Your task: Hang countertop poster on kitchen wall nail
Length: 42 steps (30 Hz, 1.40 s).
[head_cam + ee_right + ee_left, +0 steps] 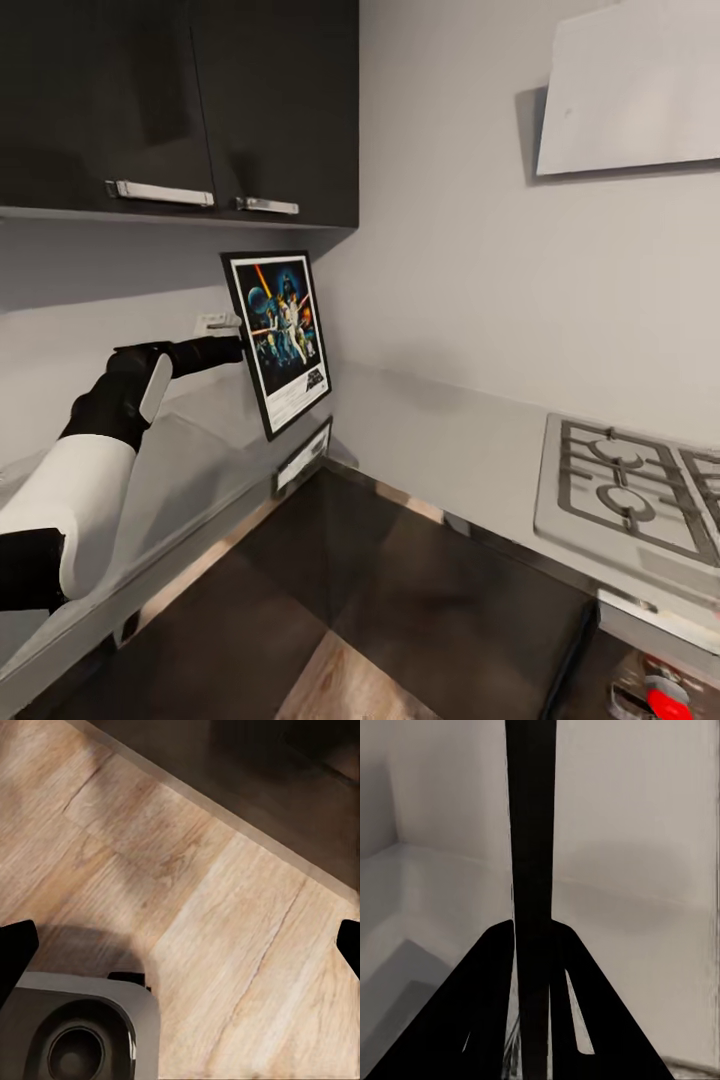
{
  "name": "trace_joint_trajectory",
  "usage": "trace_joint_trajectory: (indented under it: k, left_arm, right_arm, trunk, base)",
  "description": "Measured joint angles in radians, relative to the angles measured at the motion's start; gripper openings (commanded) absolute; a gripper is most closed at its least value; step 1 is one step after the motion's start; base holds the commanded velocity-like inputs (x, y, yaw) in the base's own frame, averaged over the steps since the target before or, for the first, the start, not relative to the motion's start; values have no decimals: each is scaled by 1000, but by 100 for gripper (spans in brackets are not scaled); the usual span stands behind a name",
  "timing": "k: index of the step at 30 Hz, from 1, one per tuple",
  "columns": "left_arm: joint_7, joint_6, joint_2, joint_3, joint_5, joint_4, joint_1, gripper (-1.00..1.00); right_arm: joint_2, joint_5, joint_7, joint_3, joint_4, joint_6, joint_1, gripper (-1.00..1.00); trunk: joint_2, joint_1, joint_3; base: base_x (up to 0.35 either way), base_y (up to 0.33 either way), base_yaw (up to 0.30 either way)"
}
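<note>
The poster (pixel 282 338) hangs tilted in the air above the corner of the pale grey kitchen countertop (pixel 450 440), clear of its surface. My left gripper (pixel 236 346) is shut on the poster's left edge, with the black forearm reaching in from the left. In the left wrist view the poster (pixel 531 810) is edge-on, a black strip rising between the two dark fingers (pixel 484 1005). My right gripper (pixel 182 945) is open with nothing in it, pointing down at the wooden floor (pixel 225 870). The wall nails are out of view.
Dark upper cabinets (pixel 200 100) hang just above the poster. A gas hob (pixel 630 480) is set into the countertop at the right, under a pale hood (pixel 630 90). A faint reflection of the poster (pixel 303 455) lies on the worktop. A white wall fitting (pixel 212 323) sits behind the gripper.
</note>
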<state>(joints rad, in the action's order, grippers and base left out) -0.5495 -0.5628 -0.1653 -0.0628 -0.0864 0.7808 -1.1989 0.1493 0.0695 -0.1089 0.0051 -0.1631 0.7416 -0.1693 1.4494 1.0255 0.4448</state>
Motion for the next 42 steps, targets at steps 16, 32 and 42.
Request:
trace_joint_trajectory:
  k: [16,32,42]
  left_arm:
    - [-57,0,1,46,0,16,0,-100]
    - [-73,0,1,47,0,15,0,-100]
    - [-76,-2,2,88,-2,24,0,-100]
  right_arm:
    - [4,125,1,-2,-3,1,23,100]
    - [4,130,2,-2,-3,0,27,100]
    - [4,130,2,-2,-3,0,28,100]
  trunk:
    - [0,0,0]
    - [0,0,19]
    - [0,0,24]
  base:
    - [-281,-135,0]
    - [-94,-11,0]
    - [-223,-52,0]
